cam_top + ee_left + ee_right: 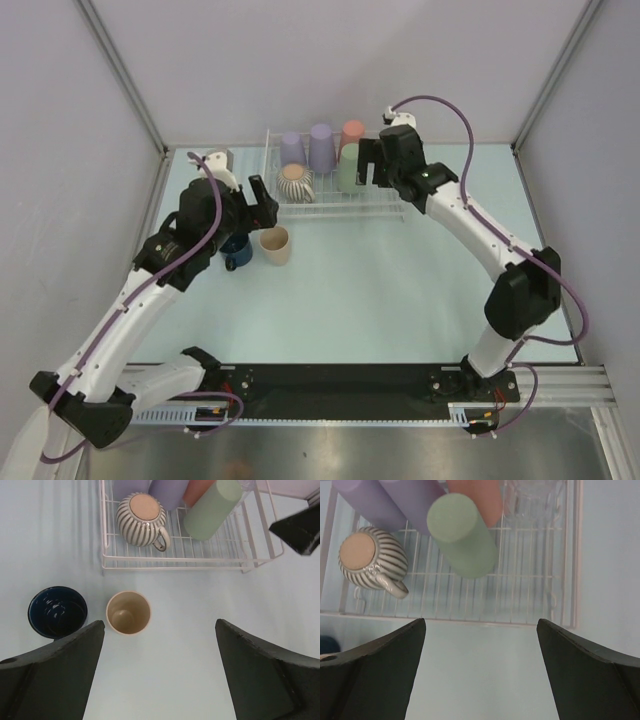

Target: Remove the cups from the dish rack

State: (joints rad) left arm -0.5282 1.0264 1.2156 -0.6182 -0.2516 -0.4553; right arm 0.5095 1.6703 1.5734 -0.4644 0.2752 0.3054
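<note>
The top camera looks down from above and behind the arm bases (465, 385), far enough to hold the whole table (400, 290). Each wrist camera looks almost straight down between its own dark fingers (50, 675), much nearer: the left over the front of the dish rack (175, 565) and the table before it, the right closer over the rack itself. All three views share the rack and its ribbed mug (296, 182).

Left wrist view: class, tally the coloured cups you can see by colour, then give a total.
Lavender cups: 2
Salmon pink cup: 1
Pale green cup: 1
Striped beige mug: 1
Tan cup: 1
Dark navy mug: 1
Total: 7
</note>
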